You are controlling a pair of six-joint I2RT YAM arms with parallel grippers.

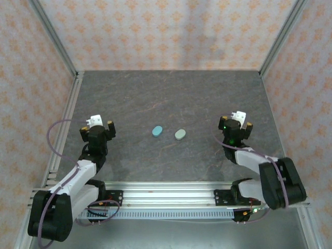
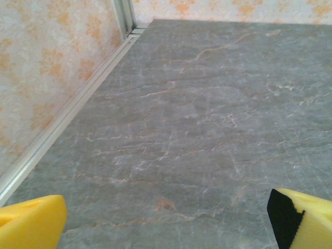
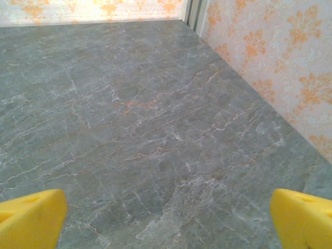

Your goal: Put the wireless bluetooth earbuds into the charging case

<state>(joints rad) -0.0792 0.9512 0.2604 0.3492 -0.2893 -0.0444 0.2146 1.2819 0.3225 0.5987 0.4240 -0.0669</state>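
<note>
**Both grippers spread wide, two cases lying mid-table**

The left gripper (image 1: 97, 125) is hovering near the left wall (image 1: 31, 62), its yellow fingers (image 2: 31, 220) standing wide apart and pinching nothing. The right gripper (image 1: 235, 122) is hanging over the table's right side, equally spread and empty. Between them, well apart from both, a blue charging case (image 1: 157, 131) and a mint-green charging case (image 1: 180, 134) are lying side by side, near but not touching, on the grey veined table (image 1: 171, 93). Any lettering on the cases is too small to read.

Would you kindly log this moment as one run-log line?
left pincer open | right pincer open | blue case beside green case, neither gripped
</note>
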